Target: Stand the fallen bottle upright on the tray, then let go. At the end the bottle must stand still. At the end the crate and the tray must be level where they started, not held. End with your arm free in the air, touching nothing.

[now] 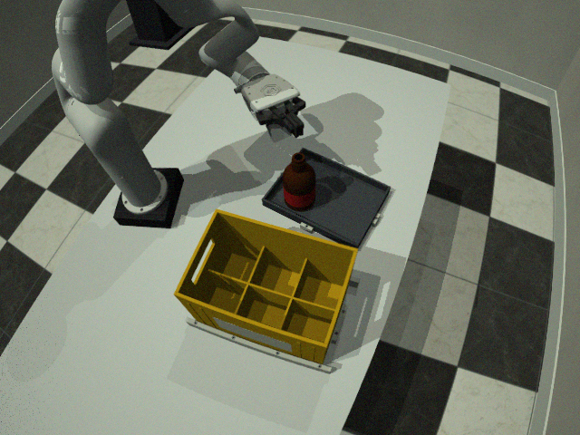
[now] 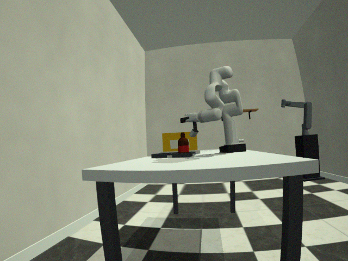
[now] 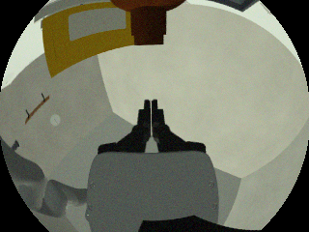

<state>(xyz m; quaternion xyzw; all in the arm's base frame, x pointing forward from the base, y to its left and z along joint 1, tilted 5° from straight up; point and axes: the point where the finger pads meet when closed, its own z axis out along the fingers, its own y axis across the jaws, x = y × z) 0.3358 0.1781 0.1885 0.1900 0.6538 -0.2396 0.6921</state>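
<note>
One brown glass-like bottle with a red lower band [image 1: 299,182] [image 2: 183,144] [image 3: 149,24] stands upright in the top view, on one dark rectangular tray [image 1: 349,207] [image 2: 160,155]. Beside the tray is one yellow six-compartment crate [image 1: 285,343] [image 2: 166,136] [image 3: 54,48], all six compartments without a bottle. One black-fingered gripper [image 1: 298,130] [image 2: 182,120] [image 3: 151,107] hangs in the air, apart from the bottle.

In the exterior view, one white arm [image 2: 210,115] reaches over one white-topped table [image 2: 196,173], four dark legs showing; one grey arm [image 2: 308,115] stands on one black pedestal [image 2: 306,145] behind.

In the wrist view, the gripper's two fingers are closed together with nothing between them; the one bottle's neck shows beyond.
</note>
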